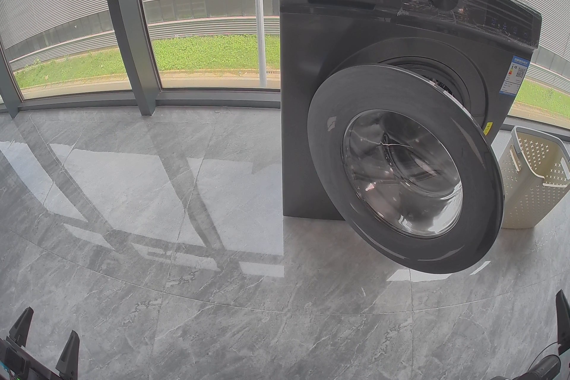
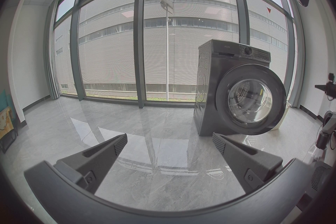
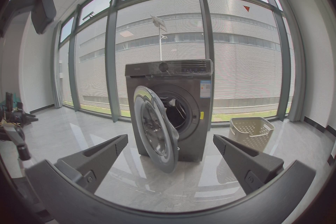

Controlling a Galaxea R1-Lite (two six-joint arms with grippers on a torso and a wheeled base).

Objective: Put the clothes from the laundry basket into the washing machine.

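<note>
A dark grey washing machine [image 1: 356, 43] stands on the floor ahead. Its round door [image 1: 409, 167] is swung wide open toward me, and the drum opening [image 3: 176, 111] is dark with a pale shape inside that I cannot identify. To the machine's right stands a cream perforated laundry basket [image 1: 537, 176], whose visible inner walls are bare. Both grippers are held well above the floor, well short of the machine. My left gripper [image 2: 169, 140] is open and holds nothing. My right gripper [image 3: 169, 140] is open and holds nothing too.
The polished grey marble floor [image 1: 178, 221] stretches wide to the left and in front of the machine. Floor-to-ceiling windows with grey frames [image 1: 127, 19] run behind it. The open door [image 3: 154, 128] juts out into the space before the drum.
</note>
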